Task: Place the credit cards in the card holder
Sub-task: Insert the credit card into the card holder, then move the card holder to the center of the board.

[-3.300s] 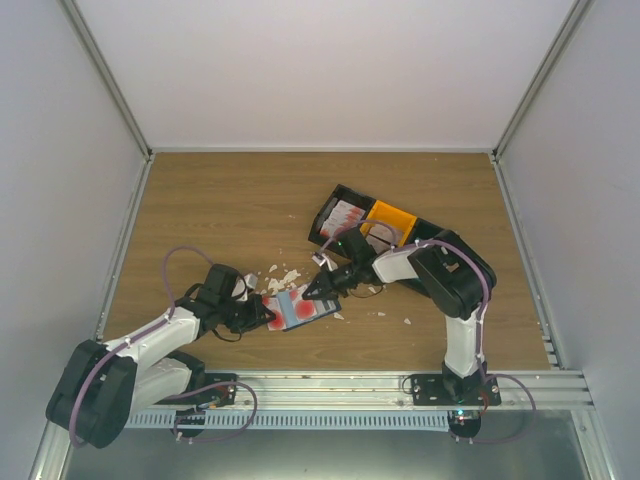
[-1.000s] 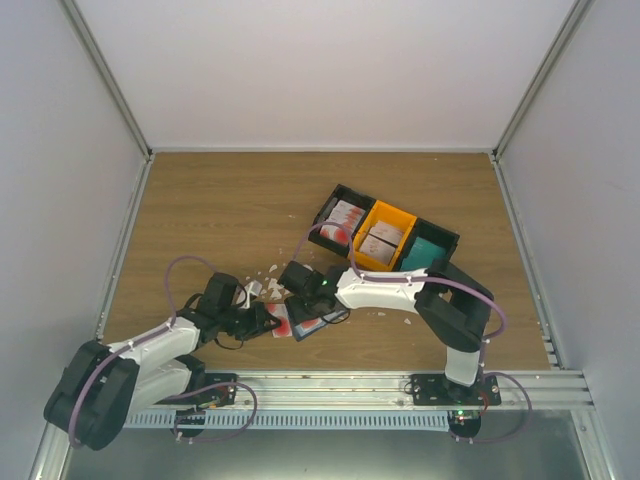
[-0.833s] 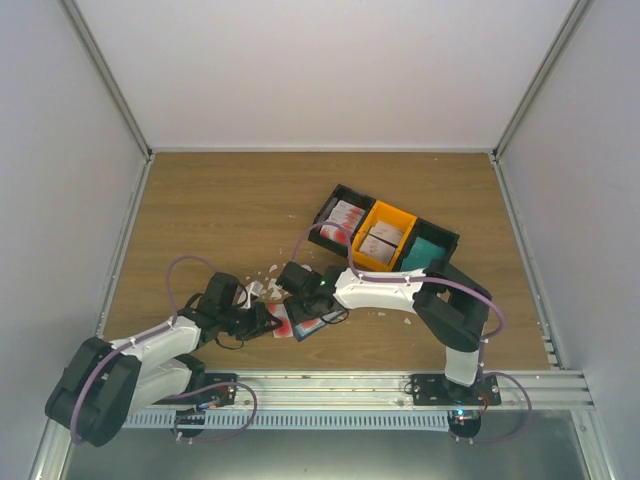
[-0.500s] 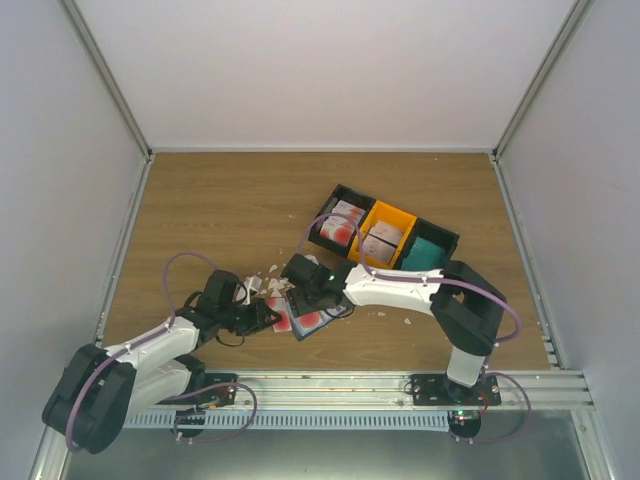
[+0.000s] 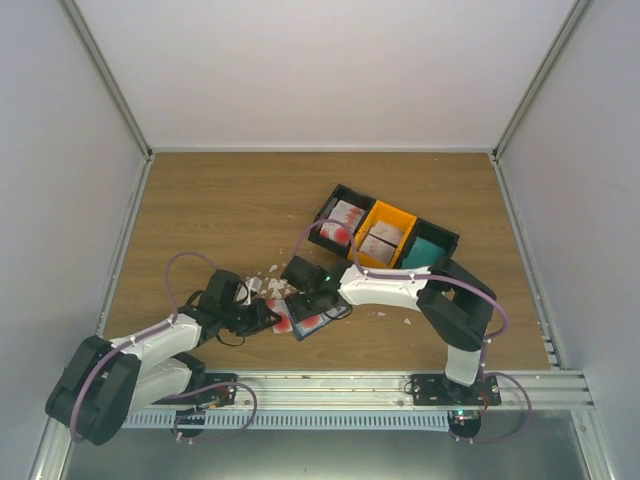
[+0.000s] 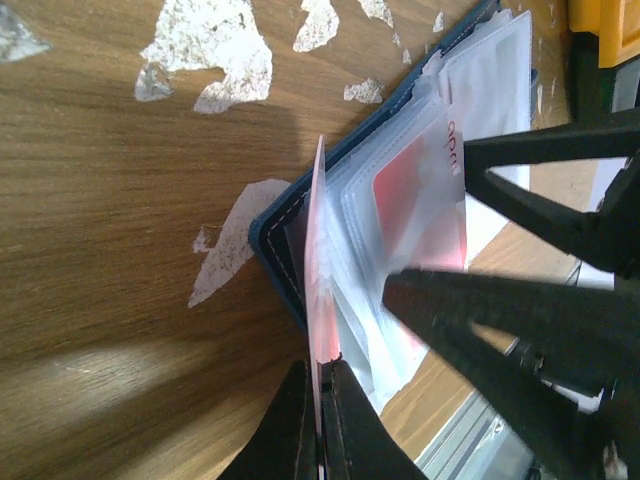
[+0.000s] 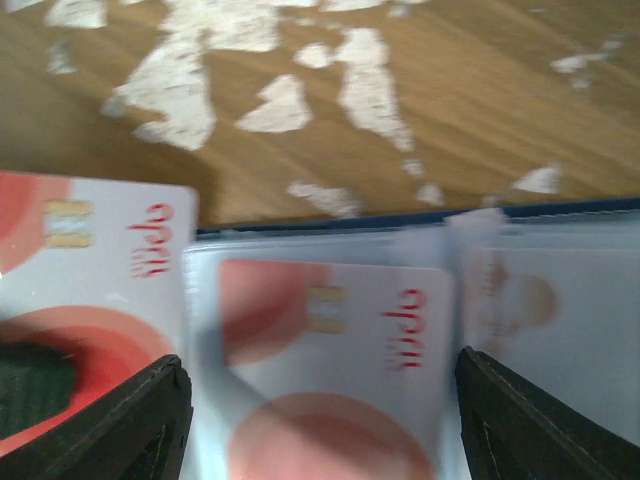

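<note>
Left wrist: we pinch a card (image 6: 316, 250) edge-on in the left pincer (image 6: 318, 385) for slotting; right pincer (image 7: 320, 370), spread, seems to pin the holder (image 6: 275, 235) flat.

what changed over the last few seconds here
The right gripper turned, its arm uncovering the black-and-orange tray; its jaws now stand open across the open navy folding card holder. The left gripper stayed shut on a red-and-white plastic card at the holder's edge.
</note>
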Robot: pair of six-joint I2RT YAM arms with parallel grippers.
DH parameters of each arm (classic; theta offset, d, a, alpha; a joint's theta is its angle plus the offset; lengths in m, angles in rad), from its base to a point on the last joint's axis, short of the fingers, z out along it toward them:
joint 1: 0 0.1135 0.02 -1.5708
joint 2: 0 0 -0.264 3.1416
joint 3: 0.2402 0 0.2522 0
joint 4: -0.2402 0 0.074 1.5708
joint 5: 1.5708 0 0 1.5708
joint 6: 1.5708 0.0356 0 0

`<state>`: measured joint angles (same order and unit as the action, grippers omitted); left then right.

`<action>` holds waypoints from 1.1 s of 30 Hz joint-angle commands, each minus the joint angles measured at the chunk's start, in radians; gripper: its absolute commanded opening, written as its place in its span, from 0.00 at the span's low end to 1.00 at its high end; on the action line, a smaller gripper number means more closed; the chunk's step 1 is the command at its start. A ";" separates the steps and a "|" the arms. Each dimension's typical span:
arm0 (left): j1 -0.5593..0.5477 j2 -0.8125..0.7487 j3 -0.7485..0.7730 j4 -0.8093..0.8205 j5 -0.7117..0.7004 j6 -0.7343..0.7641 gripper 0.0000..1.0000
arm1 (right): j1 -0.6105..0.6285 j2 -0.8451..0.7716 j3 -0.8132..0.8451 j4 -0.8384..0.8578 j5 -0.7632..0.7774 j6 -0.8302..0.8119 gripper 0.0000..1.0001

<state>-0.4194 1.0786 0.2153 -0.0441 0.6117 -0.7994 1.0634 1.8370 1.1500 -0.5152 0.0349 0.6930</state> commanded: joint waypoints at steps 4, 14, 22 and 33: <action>-0.004 0.036 0.051 0.018 -0.015 0.041 0.00 | 0.049 0.024 0.055 0.035 -0.094 -0.106 0.73; -0.005 0.092 0.130 -0.006 -0.084 0.084 0.00 | 0.050 -0.044 0.043 -0.056 0.143 -0.047 0.74; -0.004 -0.052 0.211 -0.174 -0.209 0.109 0.00 | 0.054 -0.179 -0.079 -0.205 0.124 -0.066 0.71; 0.029 -0.226 0.297 -0.305 -0.400 0.094 0.00 | 0.130 -0.053 -0.048 -0.164 0.104 -0.086 0.70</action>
<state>-0.4084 0.8841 0.4911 -0.3073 0.2970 -0.7094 1.1778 1.7344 1.0657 -0.7094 0.1097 0.6086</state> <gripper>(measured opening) 0.009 0.698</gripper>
